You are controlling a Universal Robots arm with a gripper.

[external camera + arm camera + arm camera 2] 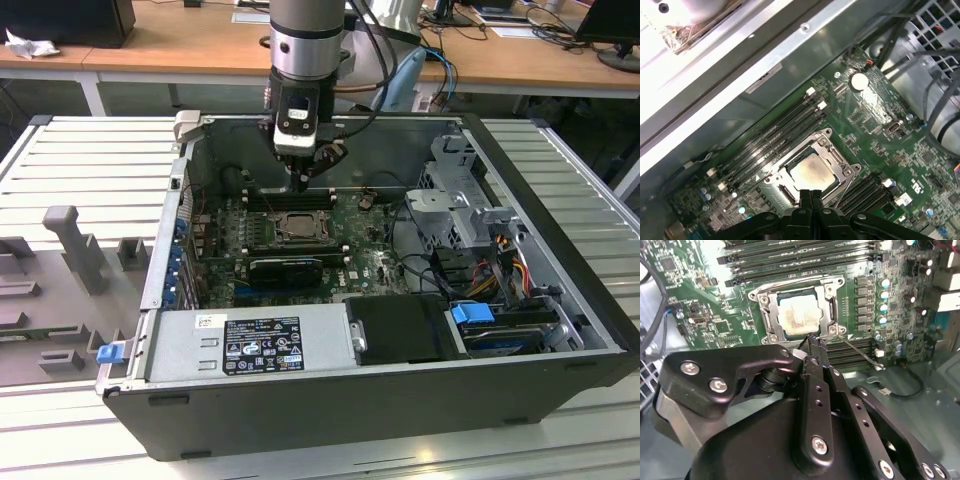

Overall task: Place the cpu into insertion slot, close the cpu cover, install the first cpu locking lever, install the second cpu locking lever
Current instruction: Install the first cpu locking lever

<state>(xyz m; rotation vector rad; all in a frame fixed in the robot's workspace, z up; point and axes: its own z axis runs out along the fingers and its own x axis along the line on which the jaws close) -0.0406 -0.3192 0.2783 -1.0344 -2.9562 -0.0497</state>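
Observation:
The cpu (798,315) lies flat in the insertion slot (300,226), its pale face showing in both wrist views. The cpu cover (832,301), a silvery frame, lies down around the cpu (811,172). My gripper (813,341) hangs just above the slot's edge, shut, with nothing between its fingertips (811,194). In the exterior view my gripper (305,175) stands over the far side of the slot. One thin wire locking lever (856,349) sticks out from the slot's corner, close to my fingertips, and looks unlatched. The lever (747,189) also runs alongside the memory slots.
The green motherboard (365,250) sits inside an open black computer case (330,400). Long black memory slots (775,135) flank the socket. Cables (490,270) and a drive cage (450,190) fill the exterior view's right side. A grey power supply (245,345) lies along the near wall.

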